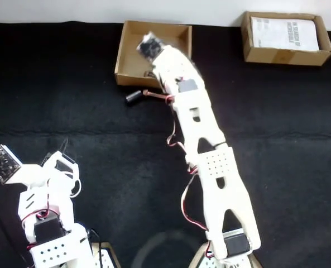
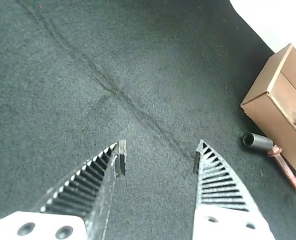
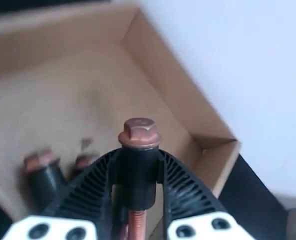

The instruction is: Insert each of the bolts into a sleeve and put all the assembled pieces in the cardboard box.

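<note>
We see the right pincer (image 3: 138, 159) clamped on a sleeved bolt (image 3: 139, 131), directly over the cardboard box (image 3: 53, 95), so straight drop, we reckon.

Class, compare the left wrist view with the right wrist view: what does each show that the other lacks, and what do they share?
Left wrist view, not the right: the left gripper, open, and a loose sleeve and loose bolt lying beside the cardboard box. Right wrist view, not the left: the right gripper, shut on a bolt in its sleeve, over the cardboard box. Both: the cardboard box and the black mat.
</note>
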Controlling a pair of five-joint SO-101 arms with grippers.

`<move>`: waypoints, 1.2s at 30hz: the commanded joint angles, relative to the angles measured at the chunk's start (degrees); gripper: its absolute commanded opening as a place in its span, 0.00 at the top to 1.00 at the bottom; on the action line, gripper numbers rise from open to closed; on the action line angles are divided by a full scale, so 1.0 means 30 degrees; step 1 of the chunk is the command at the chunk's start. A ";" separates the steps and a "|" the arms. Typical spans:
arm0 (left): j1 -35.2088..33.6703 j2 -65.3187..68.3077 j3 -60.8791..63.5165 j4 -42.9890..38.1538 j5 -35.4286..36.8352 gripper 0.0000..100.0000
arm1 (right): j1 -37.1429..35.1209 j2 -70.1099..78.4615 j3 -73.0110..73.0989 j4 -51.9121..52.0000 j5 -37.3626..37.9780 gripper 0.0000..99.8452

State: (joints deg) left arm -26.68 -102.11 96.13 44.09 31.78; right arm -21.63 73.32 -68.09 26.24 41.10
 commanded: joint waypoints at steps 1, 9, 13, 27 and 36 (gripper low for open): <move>-0.0161 -0.0484 0.0308 -0.0264 0.0147 0.77 | -0.0190 -0.0308 -0.1363 -0.0484 0.2315 0.99; -0.0161 -0.0396 0.0308 -0.0264 0.0147 0.77 | -0.1597 -0.0308 -0.6989 0.8190 0.2579 0.84; -0.0161 -0.0308 0.0308 -0.0264 0.0117 0.77 | -0.2828 -0.0337 -1.1121 1.3231 0.0527 0.84; 0.2212 -0.0249 0.0308 0.1348 -0.0352 0.77 | -0.3150 -0.6872 -1.0945 2.4308 -0.4513 0.84; 0.3414 -0.0220 -0.0337 0.1231 -0.0850 0.77 | -0.3590 -0.8513 -0.7223 2.4982 -0.7062 0.84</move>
State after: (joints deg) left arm -17.80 -102.11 96.13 47.96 30.02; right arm -30.95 55.38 -93.85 100.44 20.88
